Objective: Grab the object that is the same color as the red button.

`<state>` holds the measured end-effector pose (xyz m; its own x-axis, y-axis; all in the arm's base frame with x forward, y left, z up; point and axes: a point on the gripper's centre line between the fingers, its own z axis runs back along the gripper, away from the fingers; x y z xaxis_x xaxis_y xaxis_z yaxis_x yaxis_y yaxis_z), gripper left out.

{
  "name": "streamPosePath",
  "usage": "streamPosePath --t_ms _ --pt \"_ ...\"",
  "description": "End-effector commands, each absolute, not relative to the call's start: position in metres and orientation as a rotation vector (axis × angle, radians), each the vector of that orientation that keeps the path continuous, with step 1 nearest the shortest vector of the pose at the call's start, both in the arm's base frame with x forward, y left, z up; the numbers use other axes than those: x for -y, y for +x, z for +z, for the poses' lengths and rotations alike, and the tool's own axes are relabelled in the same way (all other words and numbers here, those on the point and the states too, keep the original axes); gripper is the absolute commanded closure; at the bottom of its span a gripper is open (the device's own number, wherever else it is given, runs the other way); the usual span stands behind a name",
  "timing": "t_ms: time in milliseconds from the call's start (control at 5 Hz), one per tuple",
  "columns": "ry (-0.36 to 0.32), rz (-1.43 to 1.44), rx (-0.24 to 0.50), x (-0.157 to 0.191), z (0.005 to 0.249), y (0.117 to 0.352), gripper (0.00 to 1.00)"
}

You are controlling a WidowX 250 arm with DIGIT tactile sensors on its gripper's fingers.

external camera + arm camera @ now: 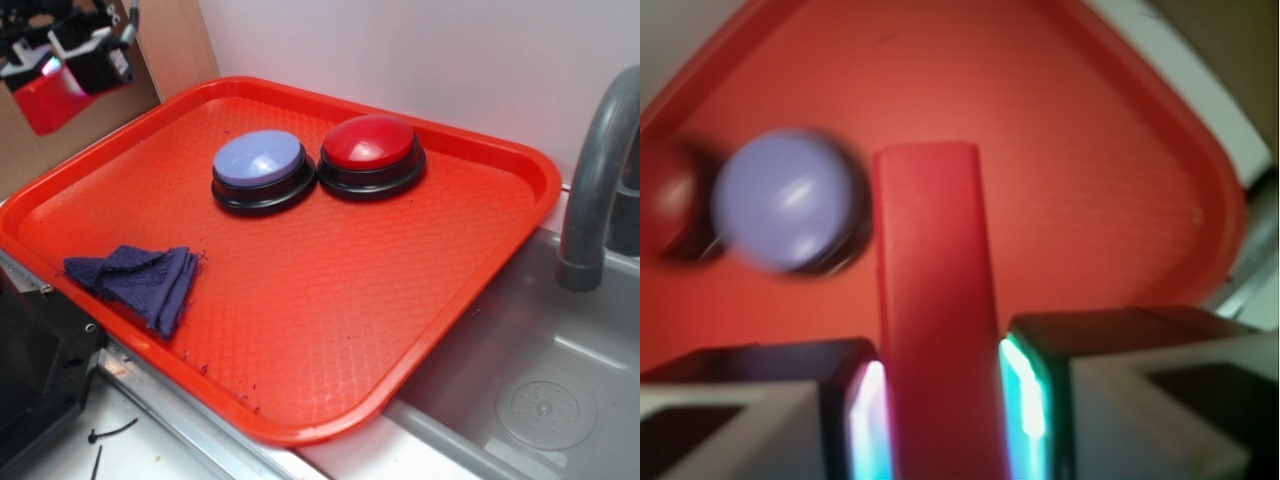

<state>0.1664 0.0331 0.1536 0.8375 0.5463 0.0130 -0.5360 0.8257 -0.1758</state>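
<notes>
- Already the red block (937, 320) sits between the two fingers (872, 420) of the gripper (945, 420) in the wrist view, both pads pressed against its long flat sides, so the fingers are closed on it at a narrow spacing.
- Its free end sticks out past the fingertips, above the red tray (1090, 170); in the exterior view the gripper (75, 60) shows only at the top left corner, well apart from the buttons, and the block itself is plain to see there.
- By its straight edges and even faces it looks stiff and solid, probably light, and unlikely to dent or break under the squeeze.
- Those faces look smooth, so it may slide if held loosely; gripping across the two parallel long sides, as now, is the sound hold.
- Much of it overhangs the pads, so it could pivot if bumped.
- On the tray stand the red button (370, 145) and the lilac button (260, 162), touching or nearly so, with a dark blue cloth (140, 280) near the front left edge.
</notes>
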Motion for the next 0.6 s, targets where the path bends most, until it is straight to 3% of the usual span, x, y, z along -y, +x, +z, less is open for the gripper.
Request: streamPosePath --t_ms 0,200,400 --pt "-0.14 0.296 0.122 0.013 0.187 0.174 1.0" --pt "-0.106 0.224 0.14 0.035 0.19 0.175 1.0" --pt "-0.071 0.246 0.103 0.04 0.184 0.173 1.0"
